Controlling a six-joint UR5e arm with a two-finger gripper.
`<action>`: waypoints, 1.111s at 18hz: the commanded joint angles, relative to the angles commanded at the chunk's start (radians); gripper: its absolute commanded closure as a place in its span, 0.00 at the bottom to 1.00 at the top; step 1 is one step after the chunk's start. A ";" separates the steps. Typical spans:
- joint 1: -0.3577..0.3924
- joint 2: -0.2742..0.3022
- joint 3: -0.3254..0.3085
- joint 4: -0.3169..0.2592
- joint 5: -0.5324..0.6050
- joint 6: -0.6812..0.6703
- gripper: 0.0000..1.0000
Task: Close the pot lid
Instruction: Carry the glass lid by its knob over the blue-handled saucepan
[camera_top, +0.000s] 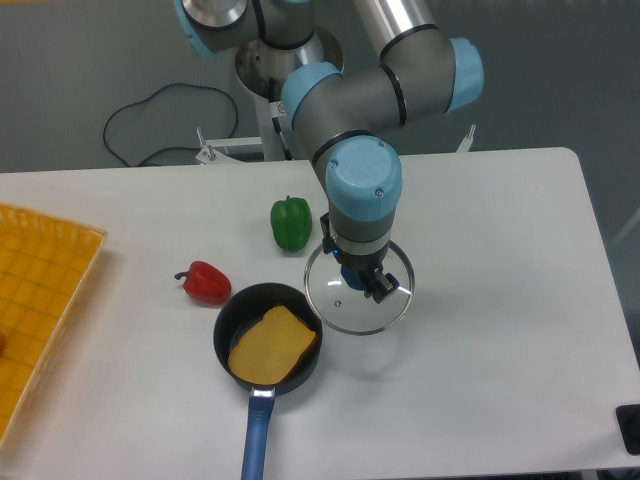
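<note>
Gripper (362, 280) clenched on the knob of the lid (382, 312), which appears held well above the table, right of the pot (266, 346). The pot, open, holds a yellow slice (272, 345). Best practice: carry the lid level leftward, centre rim over rim, then lower.

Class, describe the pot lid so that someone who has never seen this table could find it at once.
Start at the white table and follow the robot arm down to its gripper. Directly beneath it is the pot lid, just right of the black pot. It is the only see-through item: a clear disc with a thin metal rim.
</note>
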 joint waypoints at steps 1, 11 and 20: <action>-0.002 0.000 -0.005 0.002 -0.002 0.000 0.48; -0.009 0.018 -0.009 -0.002 -0.002 -0.057 0.48; -0.095 0.000 -0.002 0.029 -0.005 -0.261 0.48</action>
